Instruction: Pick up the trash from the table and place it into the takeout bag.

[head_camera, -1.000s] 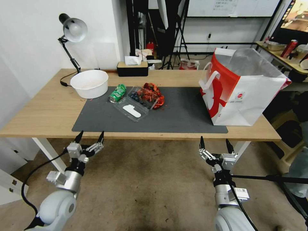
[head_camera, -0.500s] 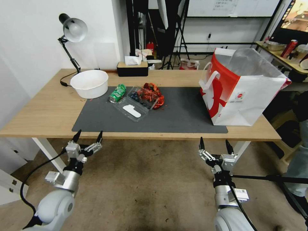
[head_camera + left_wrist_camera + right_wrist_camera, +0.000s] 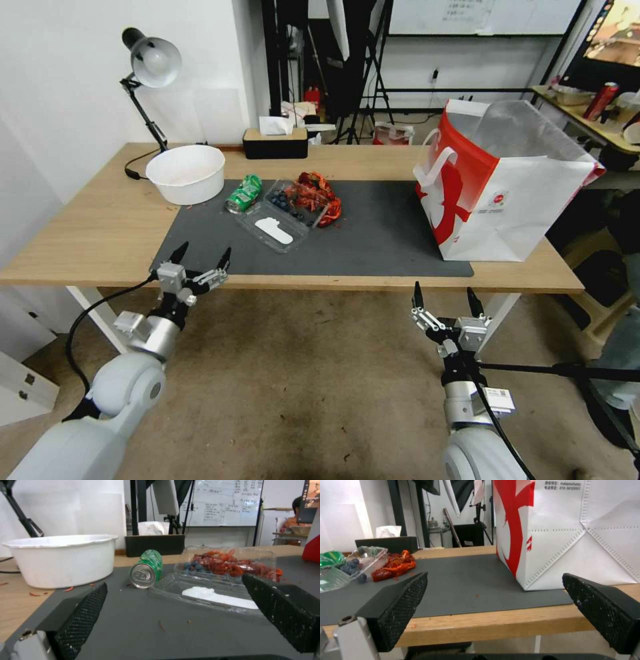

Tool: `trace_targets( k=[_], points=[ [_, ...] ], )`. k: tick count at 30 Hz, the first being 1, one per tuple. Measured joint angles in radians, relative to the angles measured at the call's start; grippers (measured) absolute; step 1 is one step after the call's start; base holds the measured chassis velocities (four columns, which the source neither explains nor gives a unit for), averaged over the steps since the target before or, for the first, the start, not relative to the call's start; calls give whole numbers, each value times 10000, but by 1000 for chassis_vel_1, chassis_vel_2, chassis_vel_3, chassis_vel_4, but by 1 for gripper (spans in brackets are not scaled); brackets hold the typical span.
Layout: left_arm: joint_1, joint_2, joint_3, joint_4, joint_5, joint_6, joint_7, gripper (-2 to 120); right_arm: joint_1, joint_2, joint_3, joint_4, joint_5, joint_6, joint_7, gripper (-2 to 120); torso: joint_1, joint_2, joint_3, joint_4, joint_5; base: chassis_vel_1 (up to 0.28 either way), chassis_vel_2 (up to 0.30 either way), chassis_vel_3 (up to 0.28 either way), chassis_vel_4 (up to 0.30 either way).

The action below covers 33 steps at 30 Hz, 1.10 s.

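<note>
Trash [image 3: 283,203] is heaped mid-mat on the table [image 3: 100,220]: light, crushable, probably slippery; can body judged the best hold. Left gripper [image 3: 201,257] spread, empty, at the near edge; right gripper [image 3: 441,300] spread, empty, below it.

Green can [image 3: 243,193], clamshell [image 3: 285,215], red shells [image 3: 320,196] on mat, bag [image 3: 503,183] upright.

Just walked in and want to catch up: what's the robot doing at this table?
It is clearing trash into the takeout bag, which stands open on the right of the table. Nothing is held yet. The left gripper is open at the table's near edge, facing the green can, the clear clamshell and the red shells on the grey mat. The right gripper, also open, waits below the edge near the bag.
</note>
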<state>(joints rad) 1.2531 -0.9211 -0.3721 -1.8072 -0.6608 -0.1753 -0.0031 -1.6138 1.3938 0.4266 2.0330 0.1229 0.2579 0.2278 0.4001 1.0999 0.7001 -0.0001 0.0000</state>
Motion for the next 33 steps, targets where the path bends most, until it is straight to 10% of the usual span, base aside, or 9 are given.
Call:
trace_targets(
  k=[23, 33],
  points=[
    [-3827, 743, 1837, 1488, -2414, 2703, -620, 100, 111, 291, -127, -104, -225, -66, 5, 100, -1, 0, 0, 2, -1, 0, 0, 0, 0],
    [-6353, 500, 3728, 3262, -3078, 3794, -774, 100, 110, 391, -67, -114, -265, -109, 21, 100, 0, 0, -1, -1, 1, 0, 0, 0, 0]
  ],
)
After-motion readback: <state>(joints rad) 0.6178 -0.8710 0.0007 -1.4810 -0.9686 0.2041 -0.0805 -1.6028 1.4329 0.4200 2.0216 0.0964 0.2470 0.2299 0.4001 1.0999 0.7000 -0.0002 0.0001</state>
